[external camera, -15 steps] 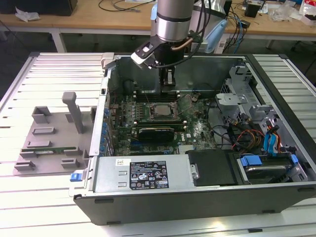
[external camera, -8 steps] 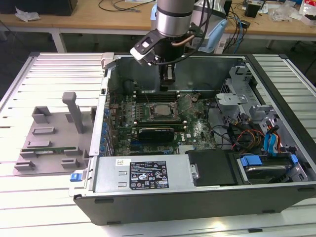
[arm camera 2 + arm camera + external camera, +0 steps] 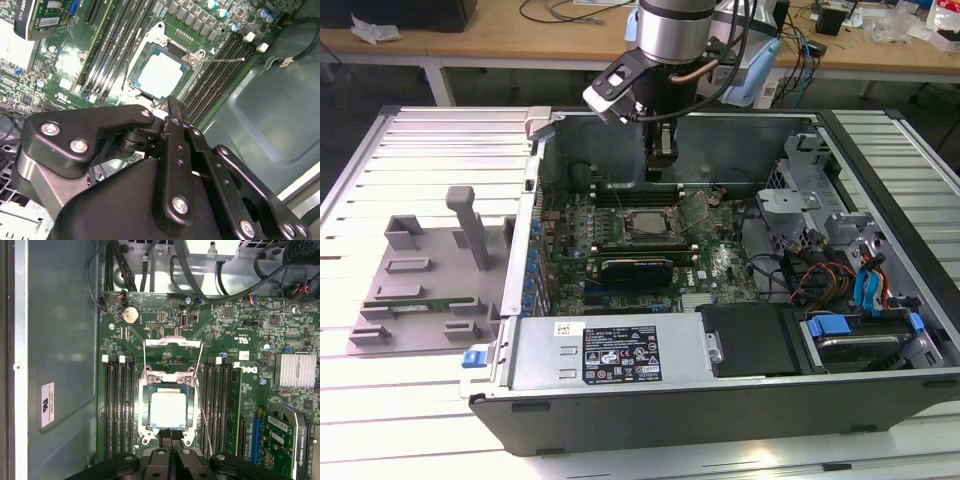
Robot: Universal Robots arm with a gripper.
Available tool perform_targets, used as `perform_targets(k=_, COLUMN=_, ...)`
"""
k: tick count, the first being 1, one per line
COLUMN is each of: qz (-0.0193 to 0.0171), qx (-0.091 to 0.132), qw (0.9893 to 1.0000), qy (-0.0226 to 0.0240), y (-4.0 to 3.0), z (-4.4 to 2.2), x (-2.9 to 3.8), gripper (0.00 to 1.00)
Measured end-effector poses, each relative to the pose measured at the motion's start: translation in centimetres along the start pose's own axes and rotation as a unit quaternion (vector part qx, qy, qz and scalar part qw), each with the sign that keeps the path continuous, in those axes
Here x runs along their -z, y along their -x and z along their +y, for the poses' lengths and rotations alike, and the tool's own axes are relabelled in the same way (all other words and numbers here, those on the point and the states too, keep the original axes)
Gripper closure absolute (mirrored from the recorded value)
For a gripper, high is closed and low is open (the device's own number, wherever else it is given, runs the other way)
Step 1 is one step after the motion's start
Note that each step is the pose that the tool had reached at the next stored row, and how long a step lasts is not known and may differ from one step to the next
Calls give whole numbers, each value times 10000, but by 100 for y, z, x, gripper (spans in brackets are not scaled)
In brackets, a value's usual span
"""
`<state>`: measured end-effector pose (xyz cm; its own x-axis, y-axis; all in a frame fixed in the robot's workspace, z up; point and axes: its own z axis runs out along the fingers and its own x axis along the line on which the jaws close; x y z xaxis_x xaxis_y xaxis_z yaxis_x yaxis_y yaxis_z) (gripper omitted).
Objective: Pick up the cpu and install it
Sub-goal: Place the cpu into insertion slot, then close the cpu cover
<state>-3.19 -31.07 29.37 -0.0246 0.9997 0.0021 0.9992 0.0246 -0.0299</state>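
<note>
Silvery cpu (image 3: pixel 167 410) lies in its socket (image 3: pixel 168 376), likely light, stiff, fragile, best gripped by opposite edges; tool (image 3: pixel 171 434) pinched closed, empty.

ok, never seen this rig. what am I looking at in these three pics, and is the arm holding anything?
It is one robot arm working over an open computer case that lies on a slatted table. The exterior view comes from a camera off the arm. Both wrist views come from cameras riding on the arm, looking past its tool at the motherboard. The cpu is the pale square chip. It sits in its socket, and the metal frame that would clamp it is swung open. The tool hangs above the board near the cpu, fingers closed together, holding nothing. Beside the case, on the exterior view's left, lies a grey holder.
</note>
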Motion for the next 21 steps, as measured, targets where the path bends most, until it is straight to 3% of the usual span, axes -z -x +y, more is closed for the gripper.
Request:
perform_targets(k=5, qz=2, qx=0, qw=10000, qy=0, y=1, z=12, x=0, gripper=89)
perform_targets(k=11, qz=2, qx=0, qw=10000, qy=0, y=6, z=236, x=7, gripper=89)
perform_targets(k=18, qz=3, qx=0, qw=10000, qy=-4, y=14, z=564, x=16, gripper=89)
perform_targets(k=21, qz=2, qx=0, qw=10000, qy=-6, y=16, z=664, x=18, gripper=89)
